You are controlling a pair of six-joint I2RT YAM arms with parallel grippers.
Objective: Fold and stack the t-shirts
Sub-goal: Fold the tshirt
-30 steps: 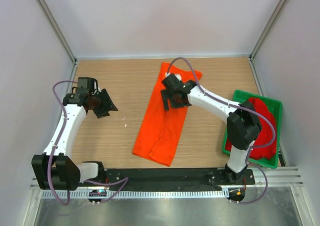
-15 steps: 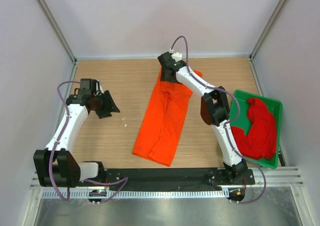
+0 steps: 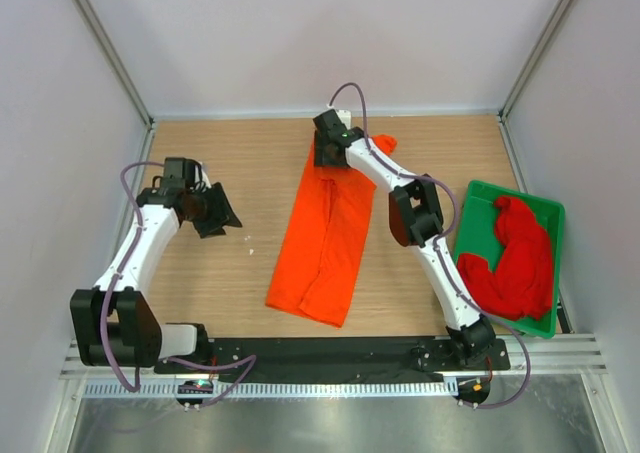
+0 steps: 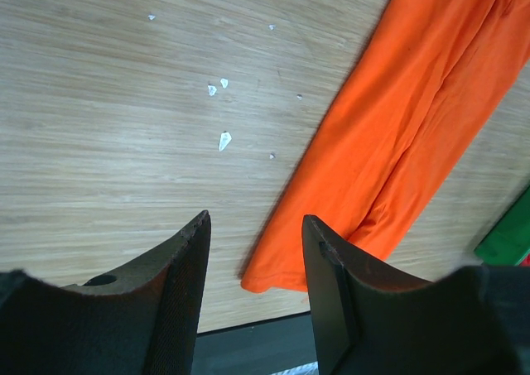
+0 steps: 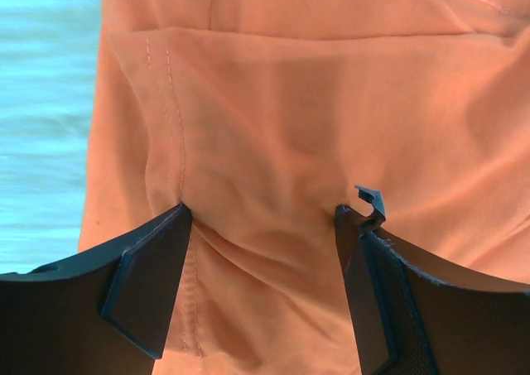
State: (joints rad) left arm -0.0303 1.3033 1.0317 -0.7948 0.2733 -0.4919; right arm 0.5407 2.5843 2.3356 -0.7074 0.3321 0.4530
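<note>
My right gripper (image 5: 269,213) stands wide at the 12 o'clock end of the orange t-shirt (image 3: 325,238), its fingertips touching cloth that puckers between them, with nothing clamped. My left gripper (image 4: 255,222) hangs part-spread and empty over the table (image 3: 240,273) at 9 o'clock. The red t-shirt (image 3: 515,258) lies crumpled in the green tray (image 3: 472,218) at 4 o'clock.

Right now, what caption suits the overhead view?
Right tool at the orange shirt's far end; red shirt in the green tray.
</note>
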